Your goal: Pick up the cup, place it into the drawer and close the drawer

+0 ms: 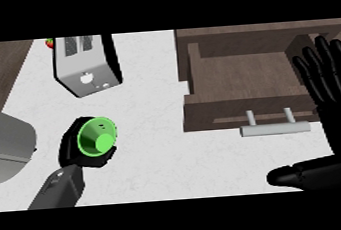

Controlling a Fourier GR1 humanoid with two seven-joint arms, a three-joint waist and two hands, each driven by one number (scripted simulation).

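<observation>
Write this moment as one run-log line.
left hand: shut on green cup | right hand: open, beside drawer | drawer: open | cup: not yet inside

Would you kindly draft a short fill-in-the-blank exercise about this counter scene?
1. The left hand is curled round a ____ cup.
2. The drawer stands ____.
3. The right hand, fingers straight, shows at the view's ____ edge.
4. The toaster lies to the ____ of the drawer.

Missing words: green; open; right; left
</observation>
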